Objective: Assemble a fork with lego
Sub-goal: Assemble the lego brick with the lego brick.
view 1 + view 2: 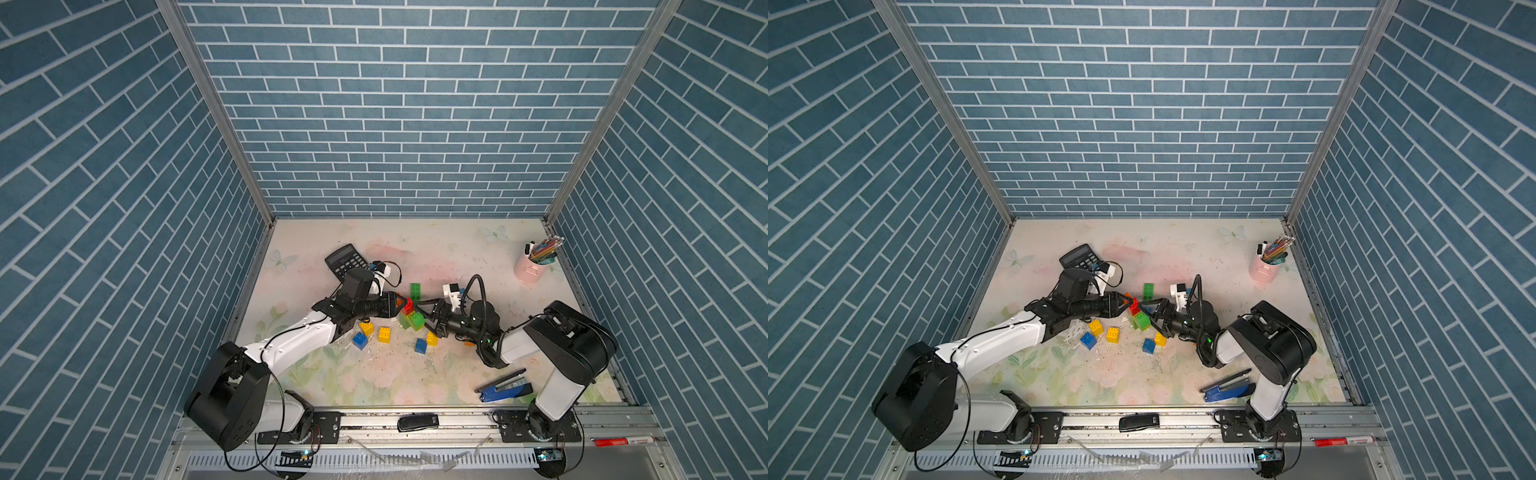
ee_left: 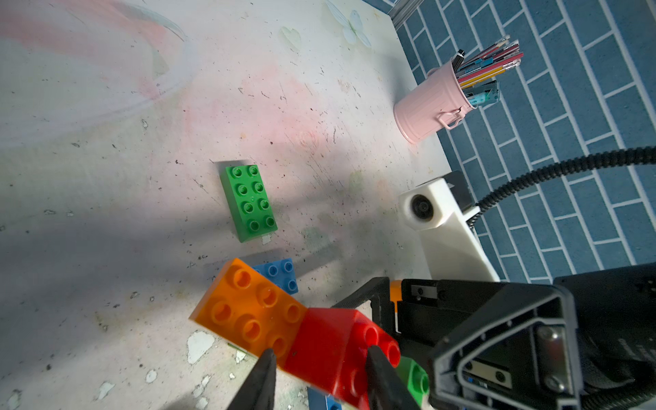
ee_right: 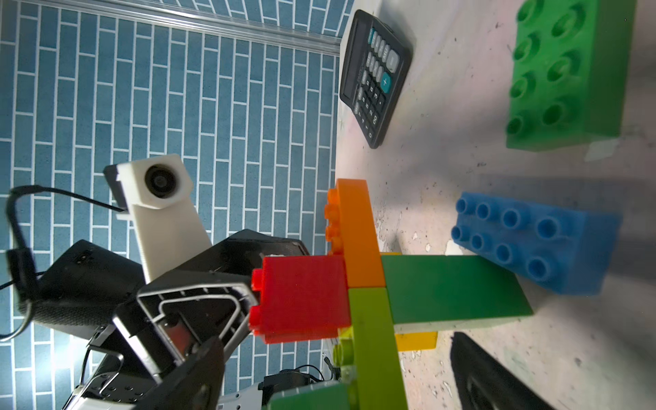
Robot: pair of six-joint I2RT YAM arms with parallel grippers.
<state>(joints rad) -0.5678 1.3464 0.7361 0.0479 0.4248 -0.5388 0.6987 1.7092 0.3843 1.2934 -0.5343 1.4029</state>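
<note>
Scene: two arms meet over a floral bench (image 1: pixel 457 253), near a half-built lego fork (image 3: pixel 365 284) that stands close to the calculator (image 1: pixel 345 259).
Fork: a red brick (image 2: pixel 330 351) sits on an orange brick (image 2: pixel 248 309) and a lime brick (image 3: pixel 372 348), which cross a dark green brick (image 3: pixel 451 287); a yellow one peeks from under the cluster.
Left hand (image 2: pixel 319 376): pinching the red brick, one dark finger on each side, the build lifted at an angle.
Right hand (image 1: pixel 424 318): spread wide, fingers either side of the lime and green end without gripping, on the far side of the fork from the calculator.
Spare lego: a long green brick (image 1: pixel 415 291) lies flat just beyond the fork, a blue brick (image 3: pixel 532 241) just beside it; yellow and blue squares (image 1: pixel 384 334) are scattered on the fork's near side, away from the calculator.
Step in hand, as judged: the right hand appears free to fetch the next piece while the left steadies the build.
Doing it well: keep the left pinch firm and level so the joints do not shear; back the open hand straight off to avoid knocking the green end; pick the next brick by its long sides, studs up, and press it on squarely.
Bystanders: a pink pen cup (image 1: pixel 530 268) and a blue stapler (image 1: pixel 505 388) sit well apart from the fork.
</note>
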